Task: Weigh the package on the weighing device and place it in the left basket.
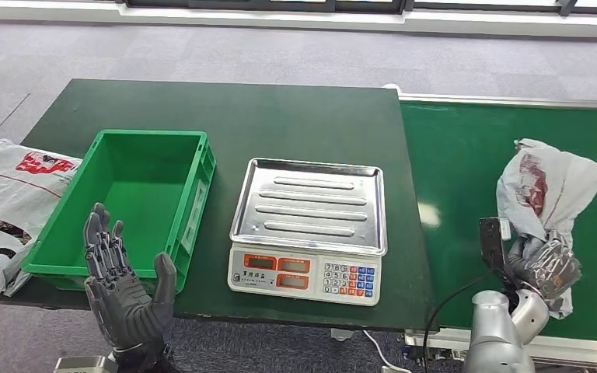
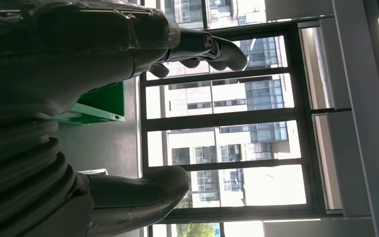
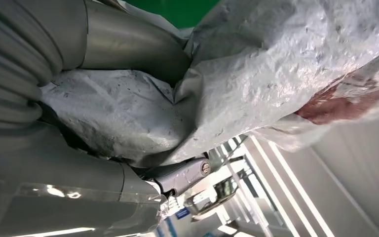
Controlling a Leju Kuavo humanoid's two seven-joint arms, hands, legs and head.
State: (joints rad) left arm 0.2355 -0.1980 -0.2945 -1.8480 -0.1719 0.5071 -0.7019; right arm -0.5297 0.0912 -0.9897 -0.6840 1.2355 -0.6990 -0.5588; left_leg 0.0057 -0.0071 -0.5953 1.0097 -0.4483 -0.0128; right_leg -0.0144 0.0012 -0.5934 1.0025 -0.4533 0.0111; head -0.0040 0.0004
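The package [image 1: 548,186] is a crumpled white plastic bag with a red print, held above the green conveyor belt at the right. My right hand [image 1: 546,266] grips its near end; in the right wrist view the bag [image 3: 256,84] is pressed between thumb and fingers [image 3: 128,44]. The scale [image 1: 309,229], with a bare steel pan and a keypad, stands at the table's middle. The green basket [image 1: 136,198] sits to its left with nothing inside. My left hand [image 1: 127,291] is raised at the basket's near edge, fingers spread and holding nothing; the left wrist view shows its fingers [image 2: 202,49] apart.
A second white printed bag [image 1: 8,206] lies at the table's left edge beside the basket. The dark green table [image 1: 225,116] meets the conveyor's metal rim [image 1: 505,101] at the right. A cable runs along the near right edge.
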